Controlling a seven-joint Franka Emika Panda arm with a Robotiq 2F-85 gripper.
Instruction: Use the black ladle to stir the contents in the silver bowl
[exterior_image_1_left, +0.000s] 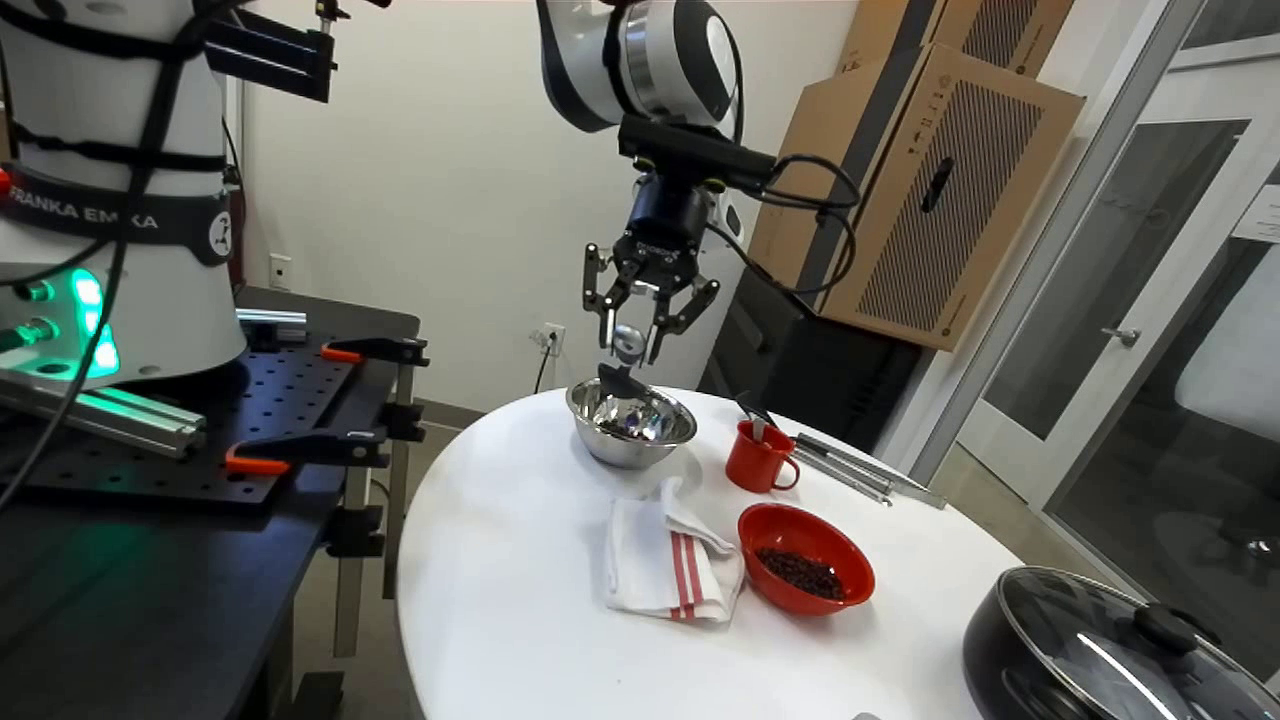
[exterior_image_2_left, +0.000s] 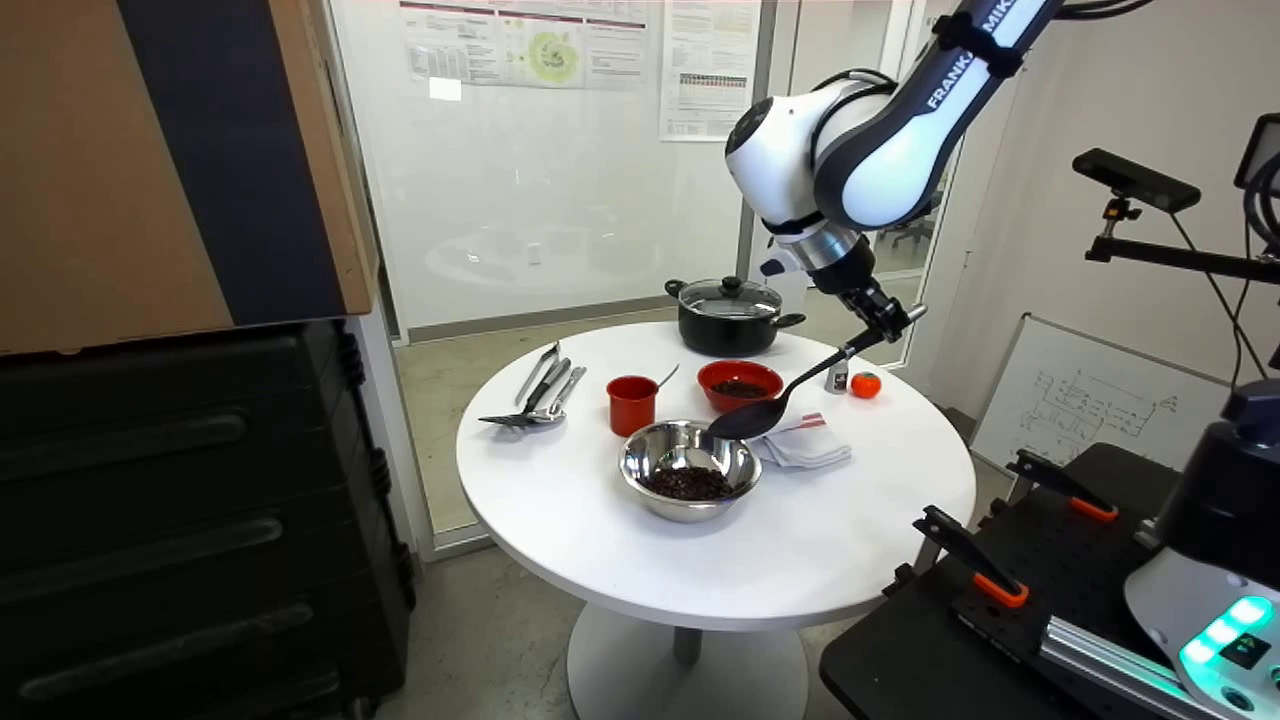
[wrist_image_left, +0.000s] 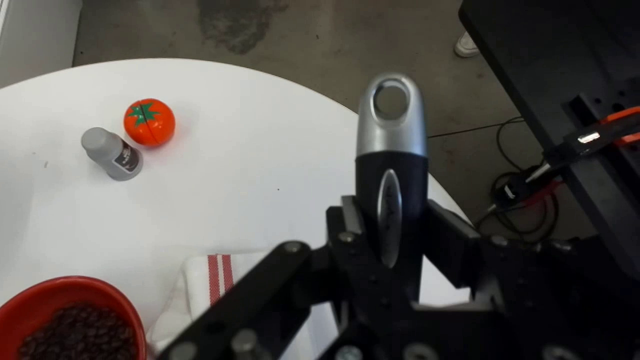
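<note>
Round white table (exterior_image_2_left: 860, 550): stands near a black bench (exterior_image_1_left: 120, 600), with cardboard boxes (exterior_image_1_left: 950, 200) stacked beyond it in an exterior view.
Gripper (exterior_image_1_left: 630, 348): mine, jaws clenched on the handle of the black ladle (wrist_image_left: 391, 185), the grey, holed end jutting past them.
Ladle: slants down from my grip, scoop over the rim of the silver bowl (exterior_image_2_left: 690, 510); whether they touch, I cannot tell.
Silver bowl: upright on the table, dark contents (exterior_image_2_left: 690, 484) inside.
Red bowl (exterior_image_1_left: 790, 525): holds coffee beans (wrist_image_left: 80, 332), just beside the folded red-striped cloth (exterior_image_1_left: 645, 560).
Red mug (exterior_image_1_left: 758, 460): stands upright near the silver bowl.
</note>
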